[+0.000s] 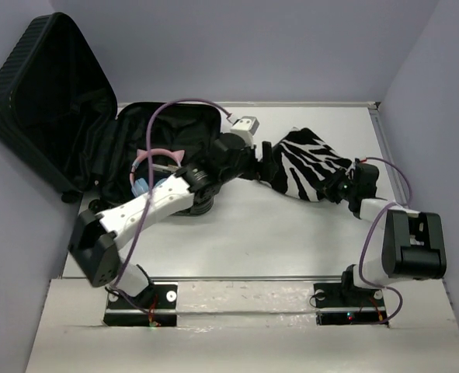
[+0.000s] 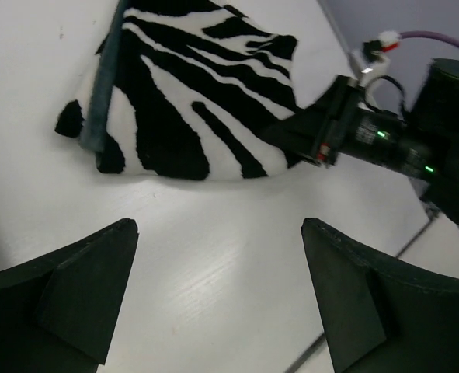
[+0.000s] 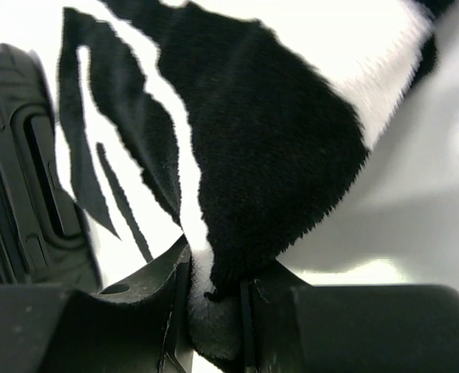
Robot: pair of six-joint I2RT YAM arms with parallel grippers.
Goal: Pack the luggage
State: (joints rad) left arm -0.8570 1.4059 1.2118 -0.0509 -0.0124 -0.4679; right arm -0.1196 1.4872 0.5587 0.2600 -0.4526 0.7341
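Observation:
The luggage (image 1: 46, 101) is a big black ribbed suitcase lying open at the far left, its lid propped up and its lined base (image 1: 186, 124) flat on the table. A zebra-striped pouch (image 1: 311, 159) lies on the table to its right. My right gripper (image 3: 217, 287) is shut on a corner of the furry pouch (image 3: 276, 132); from above the right gripper (image 1: 332, 189) sits at the pouch's near right edge. My left gripper (image 2: 219, 225) stands open above bare table, just short of the pouch (image 2: 190, 93), at its left edge (image 1: 272, 167).
Inside the suitcase base lie a pink ring-shaped headband (image 1: 155, 158) and a blue item (image 1: 140, 186), partly covered by the left arm. Purple walls close in the back and both sides. The table's near edge runs in front of the arm bases.

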